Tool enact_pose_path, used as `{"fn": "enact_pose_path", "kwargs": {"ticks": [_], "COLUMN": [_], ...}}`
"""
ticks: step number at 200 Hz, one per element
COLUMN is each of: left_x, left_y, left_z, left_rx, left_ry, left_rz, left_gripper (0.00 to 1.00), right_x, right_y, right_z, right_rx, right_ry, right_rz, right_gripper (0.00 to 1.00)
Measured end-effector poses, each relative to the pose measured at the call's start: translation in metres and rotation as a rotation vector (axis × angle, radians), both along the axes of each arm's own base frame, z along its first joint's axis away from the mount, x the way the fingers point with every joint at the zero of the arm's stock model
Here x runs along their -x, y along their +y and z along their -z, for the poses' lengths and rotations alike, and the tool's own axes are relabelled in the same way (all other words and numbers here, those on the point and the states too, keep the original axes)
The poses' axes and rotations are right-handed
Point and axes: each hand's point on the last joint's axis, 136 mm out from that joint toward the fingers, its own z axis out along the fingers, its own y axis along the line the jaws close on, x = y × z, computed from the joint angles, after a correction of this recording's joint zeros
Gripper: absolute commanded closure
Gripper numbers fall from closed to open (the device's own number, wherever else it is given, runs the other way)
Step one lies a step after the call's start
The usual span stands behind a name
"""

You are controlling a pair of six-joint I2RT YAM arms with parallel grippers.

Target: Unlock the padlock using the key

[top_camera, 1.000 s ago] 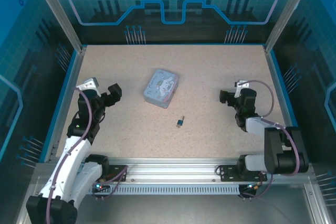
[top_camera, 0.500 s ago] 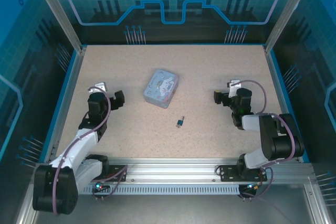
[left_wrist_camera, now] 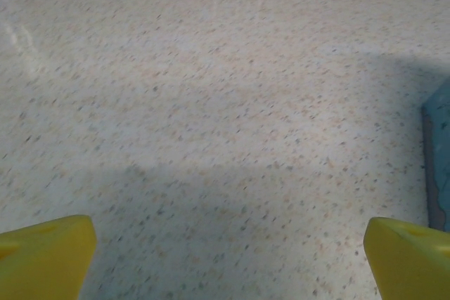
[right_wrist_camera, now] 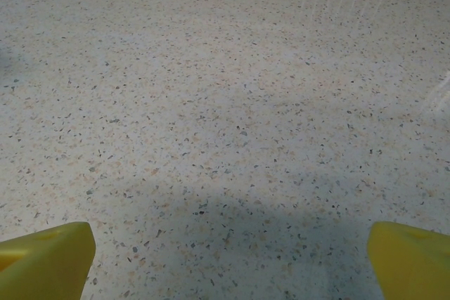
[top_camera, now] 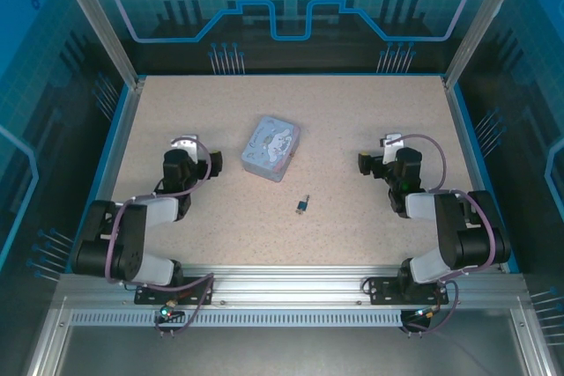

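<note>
Left gripper (top_camera: 214, 162) sits low over the table (top_camera: 352, 103), fingers (left_wrist_camera: 42, 254) spread wide with nothing between them. Just to its right is the tin (top_camera: 270, 147), a pale blue rounded rectangle with a printed lid; its edge also shows in the left wrist view. The padlock (top_camera: 301, 207) lies on bare table nearer than the tin and between the two arms, touching neither. It is a tiny dark body with a thin stub (top_camera: 307, 197) at its far end, shackle or key, too small to tell. Judgement: rigid metal, dense for its size and smooth, so likely to skate on the hard speckled beige surface. Best pinched across the flat body faces, leaving the keyhole end free. Right gripper (top_camera: 366, 163) is likewise spread and empty, well apart from the lock.
</note>
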Motion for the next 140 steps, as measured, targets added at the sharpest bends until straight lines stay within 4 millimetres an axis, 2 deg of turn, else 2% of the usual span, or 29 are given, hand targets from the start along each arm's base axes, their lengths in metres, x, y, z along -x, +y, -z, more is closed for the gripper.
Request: {"fn": "enact_pose_path", "kwargs": {"ticks": [17,43,105,140], "left_x": [-0.004,0.008,-0.007,-0.007], "left_y": [-0.005,-0.005,0.011,0.011], "left_z": [0.003,0.019,-0.001,-0.001], "left_rx": [0.002,0.020,0.051,0.055], "left_ry": [-0.043,-0.037,-0.096,-0.093], "left_rz": [0.032,0.052,0.009,0.008], "left_gripper": [0.01,0.01,0.01,0.01], "right_x": [0.000,0.000,0.000,0.000], "right_y": [0.000,0.000,0.000,0.000], "right_z": [0.000,0.000,0.000,0.000], "right_rx": [0.000,0.000,0.000,0.001], "right_ry": [0.000,0.000,0.000,0.000], "right_rz": [0.000,0.000,0.000,0.000], "right_gripper": [0.00,0.00,0.00,0.00]}}
